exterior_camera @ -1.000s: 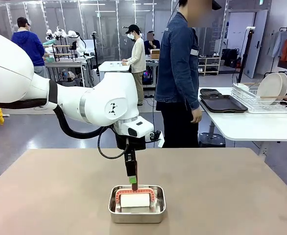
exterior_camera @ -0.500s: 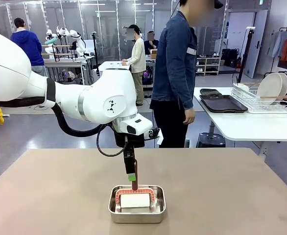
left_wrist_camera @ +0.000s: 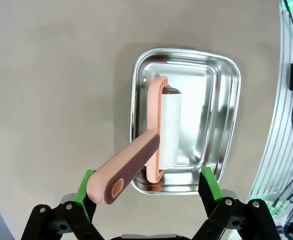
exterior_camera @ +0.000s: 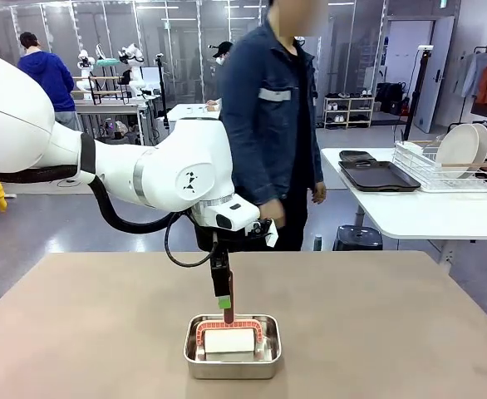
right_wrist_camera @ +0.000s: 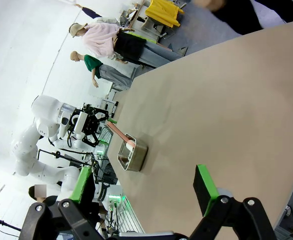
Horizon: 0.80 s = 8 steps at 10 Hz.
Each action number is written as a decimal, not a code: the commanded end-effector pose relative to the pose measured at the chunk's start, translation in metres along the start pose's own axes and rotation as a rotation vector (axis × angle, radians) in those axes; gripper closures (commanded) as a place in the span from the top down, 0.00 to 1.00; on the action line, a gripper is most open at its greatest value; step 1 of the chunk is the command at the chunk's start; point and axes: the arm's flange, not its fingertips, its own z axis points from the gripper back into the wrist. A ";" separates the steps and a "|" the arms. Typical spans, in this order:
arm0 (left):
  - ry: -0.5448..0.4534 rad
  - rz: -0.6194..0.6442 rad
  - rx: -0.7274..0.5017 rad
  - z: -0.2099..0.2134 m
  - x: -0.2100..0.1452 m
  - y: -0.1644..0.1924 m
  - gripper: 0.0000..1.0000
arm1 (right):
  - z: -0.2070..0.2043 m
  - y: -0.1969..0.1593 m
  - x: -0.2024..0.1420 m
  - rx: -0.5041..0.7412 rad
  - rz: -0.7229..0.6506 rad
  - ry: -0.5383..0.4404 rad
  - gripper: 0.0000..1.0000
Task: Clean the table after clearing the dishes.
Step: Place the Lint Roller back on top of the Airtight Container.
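1. Left tool (left_wrist_camera: 146, 187) hung over the pan (exterior_camera: 232, 347) near the counter's (exterior_camera: 376, 316) near edge, middle; jaws wide, nothing gripped.
2. Roller (left_wrist_camera: 159, 150) lay in the pan, its pink handle (left_wrist_camera: 124, 170) slanting up and out over the rim, reaching between the green pads (left_wrist_camera: 86, 187). One pad looked close to or touching the handle; cannot tell which.
3. Right tool (right_wrist_camera: 144, 200) was wide open and empty, well apart from the pan, off toward a counter edge.
4. Dishes (exterior_camera: 464, 148) sat in a rack on the white side table; counter already cleared, wiping looked finished.
5. Person (exterior_camera: 268, 125) stood at the far edge.
6. Risks, judged: handle off-centre between the pads, so withdrawing could push it sideways; the roller could tip, or drag the light pan.
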 end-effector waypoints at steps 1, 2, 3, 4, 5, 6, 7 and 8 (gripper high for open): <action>-0.157 0.013 -0.067 0.039 -0.029 0.008 1.00 | -0.001 0.004 -0.003 -0.012 0.003 0.002 1.00; -0.261 0.138 -0.107 0.072 -0.074 0.024 1.00 | -0.001 0.004 -0.003 -0.012 0.003 0.002 1.00; -0.385 0.266 -0.208 0.102 -0.128 0.038 1.00 | -0.001 0.004 -0.003 -0.012 0.003 0.002 1.00; -0.474 0.349 -0.257 0.122 -0.174 0.044 1.00 | -0.001 0.004 -0.003 -0.012 0.003 0.002 1.00; -0.502 0.508 -0.328 0.131 -0.219 0.052 1.00 | -0.001 0.004 -0.003 -0.012 0.003 0.002 1.00; -0.598 0.630 -0.428 0.132 -0.266 0.061 1.00 | -0.001 0.004 -0.003 -0.012 0.003 0.002 1.00; -0.707 0.753 -0.524 0.127 -0.322 0.064 1.00 | -0.001 0.004 -0.003 -0.012 0.003 0.002 1.00; -0.777 0.861 -0.537 0.118 -0.374 0.065 1.00 | -0.001 0.004 -0.003 -0.012 0.003 0.002 1.00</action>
